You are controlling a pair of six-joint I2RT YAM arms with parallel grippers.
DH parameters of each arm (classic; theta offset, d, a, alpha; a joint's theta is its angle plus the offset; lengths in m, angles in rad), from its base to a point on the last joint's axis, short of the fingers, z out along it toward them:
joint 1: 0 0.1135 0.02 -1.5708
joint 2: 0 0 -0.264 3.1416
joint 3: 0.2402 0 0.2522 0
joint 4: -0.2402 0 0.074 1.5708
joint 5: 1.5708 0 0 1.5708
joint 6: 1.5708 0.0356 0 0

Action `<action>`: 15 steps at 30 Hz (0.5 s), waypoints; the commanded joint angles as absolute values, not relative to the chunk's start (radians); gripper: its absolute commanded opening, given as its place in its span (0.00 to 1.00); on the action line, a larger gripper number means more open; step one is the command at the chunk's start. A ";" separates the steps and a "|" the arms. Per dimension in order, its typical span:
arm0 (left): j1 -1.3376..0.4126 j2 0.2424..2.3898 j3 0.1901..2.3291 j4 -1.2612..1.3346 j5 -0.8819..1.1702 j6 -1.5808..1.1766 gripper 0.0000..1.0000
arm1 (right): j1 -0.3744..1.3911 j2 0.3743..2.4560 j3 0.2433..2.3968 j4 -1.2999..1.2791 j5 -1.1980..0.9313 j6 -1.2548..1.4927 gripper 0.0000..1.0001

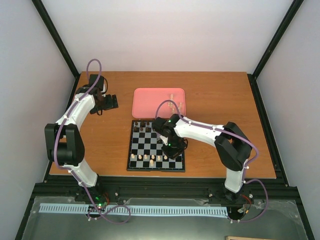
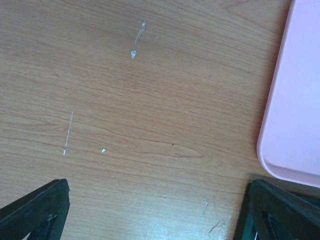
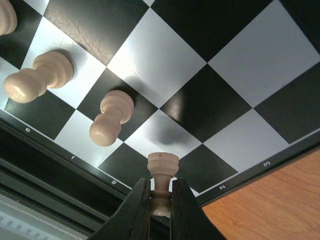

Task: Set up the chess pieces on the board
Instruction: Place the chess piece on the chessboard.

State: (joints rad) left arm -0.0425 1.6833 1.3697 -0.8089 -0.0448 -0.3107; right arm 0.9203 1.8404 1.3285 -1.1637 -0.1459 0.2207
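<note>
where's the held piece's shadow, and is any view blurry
Right wrist: sharp; the cream chess piece in the right gripper casts a soft blot on the white square beyond it. Left wrist: even light, crisp table grain. Top external: chess pieces tiny, soft.

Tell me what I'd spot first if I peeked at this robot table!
The right gripper pinches a small cream-white chess piece over the near edge of the black-and-white checkered board. Behind the board lies a pink rounded plastic tray. The left gripper hangs open over the brown wooden table beside that tray.
</note>
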 commanded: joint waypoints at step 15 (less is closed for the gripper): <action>-0.049 1.670 1.383 -0.811 -0.069 -0.293 1.00 | 0.911 1.907 1.329 -1.140 -0.141 0.187 0.07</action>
